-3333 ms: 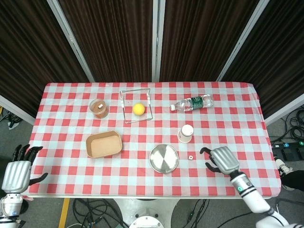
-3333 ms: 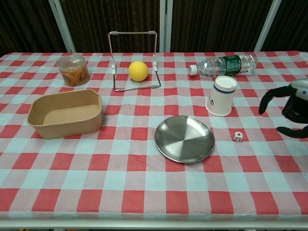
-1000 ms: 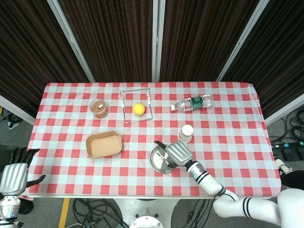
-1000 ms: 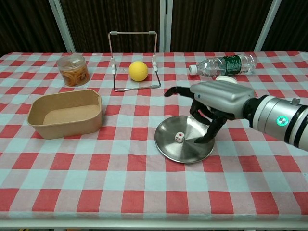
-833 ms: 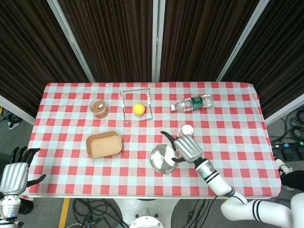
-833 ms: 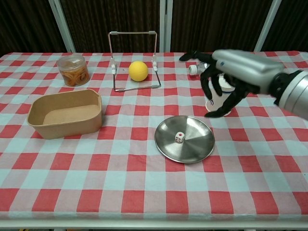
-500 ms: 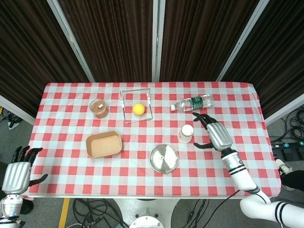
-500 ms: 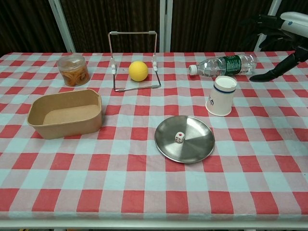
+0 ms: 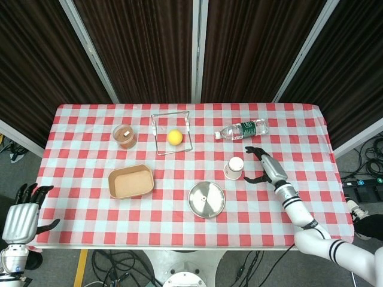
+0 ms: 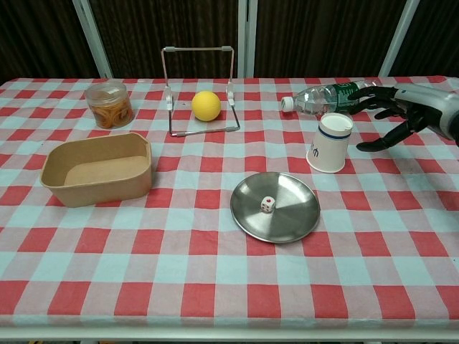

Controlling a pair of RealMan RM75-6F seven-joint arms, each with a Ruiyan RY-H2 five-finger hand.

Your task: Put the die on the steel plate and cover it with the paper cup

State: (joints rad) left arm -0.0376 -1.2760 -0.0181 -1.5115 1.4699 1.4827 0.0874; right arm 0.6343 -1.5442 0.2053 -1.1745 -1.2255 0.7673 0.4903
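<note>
Both hands hold nothing. The right hand has its fingers spread wide and curved, hovering just beside the paper cup on its right without touching it; in the head view the same hand sits right of the cup with a gap between them. The left hand hangs off the near left corner of the bench, fingers apart. The cup stands mouth-down, slightly tilted, just behind the steel plate. The white die lies on the plate, left of its centre, uncovered. Behind the cup a clear water bottle lies on its side. Further left stand a wire frame with a yellow ball inside it, a jar of brown snacks, and a brown paper tray near the left edge.
</note>
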